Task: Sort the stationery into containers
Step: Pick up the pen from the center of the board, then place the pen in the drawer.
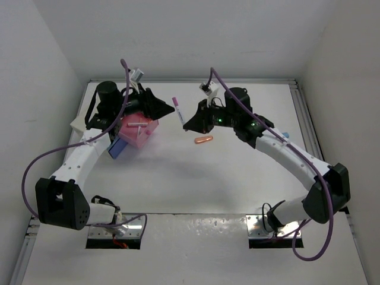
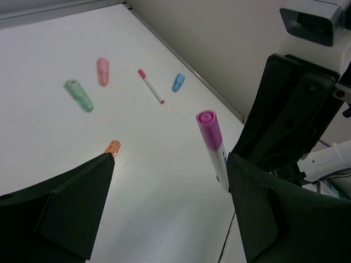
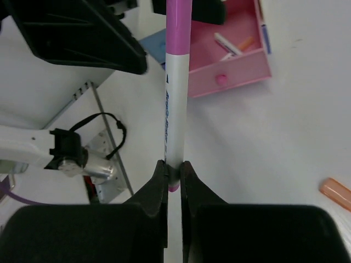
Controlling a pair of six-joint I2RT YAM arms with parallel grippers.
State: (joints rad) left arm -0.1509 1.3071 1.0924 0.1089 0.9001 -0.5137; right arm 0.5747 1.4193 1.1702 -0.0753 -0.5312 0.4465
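The right gripper is closed tight on the lowest end of a thin white pen with a magenta cap. The pen stands out long from the jaws and is lifted above the white table, between the two arms. The left gripper is spread fully wide and holds nothing. In its wrist view the pen passes between its fingers, much nearer to the right one.

We think the main danger is the grip itself. Only the tip of the barrel is pinched, so any knock on the free end can turn the pen in the jaws or pull it out. The left finger just beside it could give this knock if either arm moves sideways. If the pen is meant to pass to the left gripper, closing off-centre may push it away instead of catching it.

The small translucent pink plastic box stands close under the left arm and touches the small blue plastic box. It already has a white pen and an orange piece inside. To reach it, the right arm must go near the left one, and the two black grippers may collide there.

The room is better in the middle of the table, where only a short orange marker piece lies, just beside the right gripper. A light-blue stubby piece lies near the table edge by the wall, so there is little space for fingers on that side.
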